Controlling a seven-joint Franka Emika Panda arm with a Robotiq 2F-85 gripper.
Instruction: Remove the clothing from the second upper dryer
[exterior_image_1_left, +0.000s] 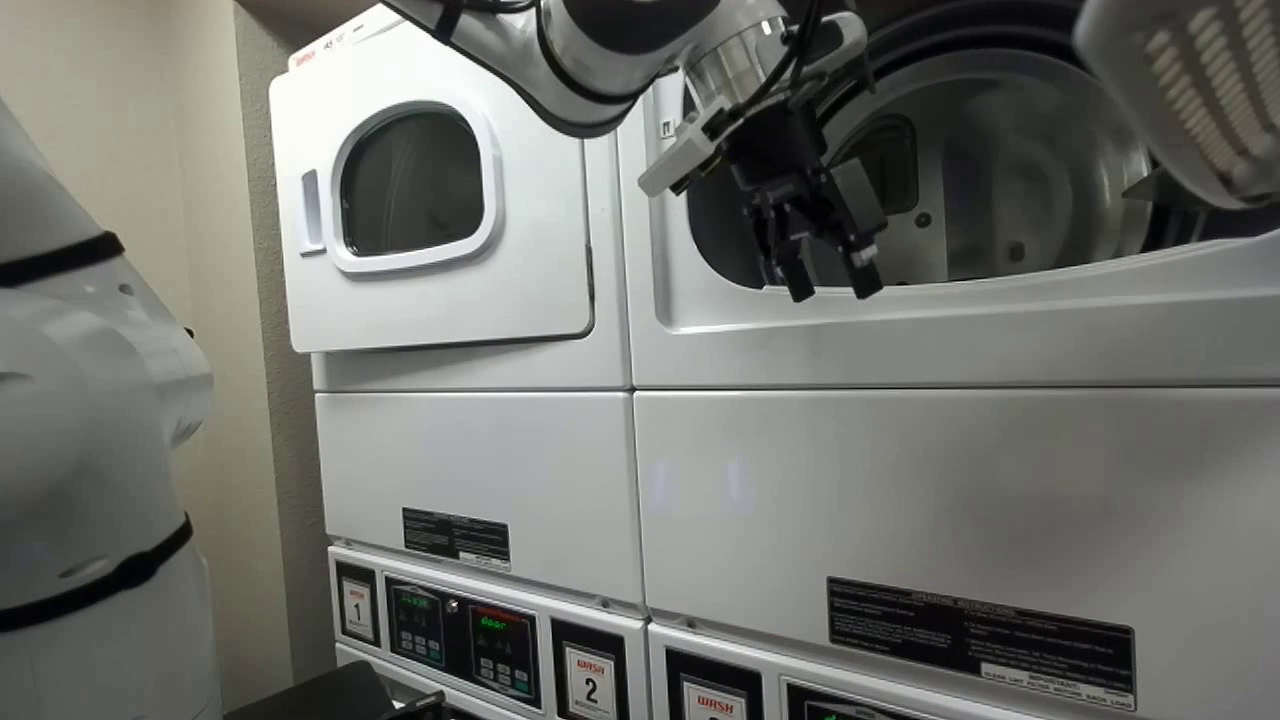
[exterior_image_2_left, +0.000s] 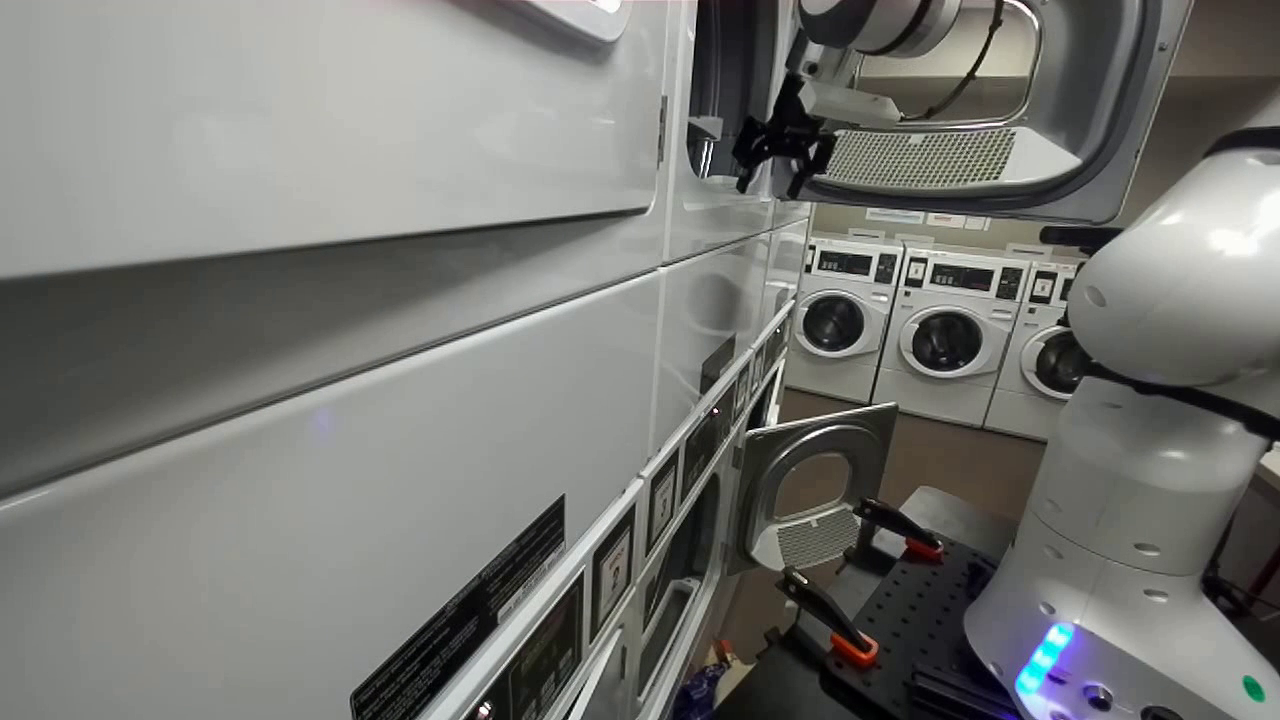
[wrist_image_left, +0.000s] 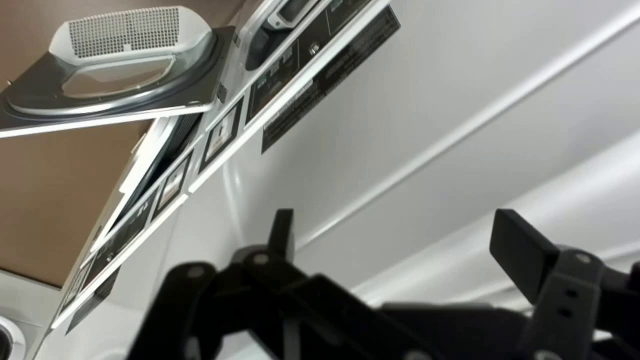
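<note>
The second upper dryer (exterior_image_1_left: 900, 345) has its round drum opening uncovered, and it also shows in an exterior view (exterior_image_2_left: 715, 225). Its door (exterior_image_2_left: 1095, 70) stands swung open, with a white grille (exterior_image_1_left: 1200, 90) on its inner side. No clothing shows in any view; the lower part of the drum is hidden behind the opening's rim. My gripper (exterior_image_1_left: 832, 287) hangs in front of the opening's lower left part, fingers pointing down. It is open with nothing between the fingers. In the wrist view the gripper (wrist_image_left: 395, 220) spans the white front panel, fingers wide apart.
A closed upper dryer door (exterior_image_1_left: 440, 310) is beside the open one. A lower dryer door (exterior_image_2_left: 875, 440) stands open below, also seen in the wrist view (wrist_image_left: 200, 100). Clamps (exterior_image_2_left: 850, 640) sit on the robot's black base plate (exterior_image_2_left: 900, 600). Washers (exterior_image_2_left: 840, 380) stand farther back.
</note>
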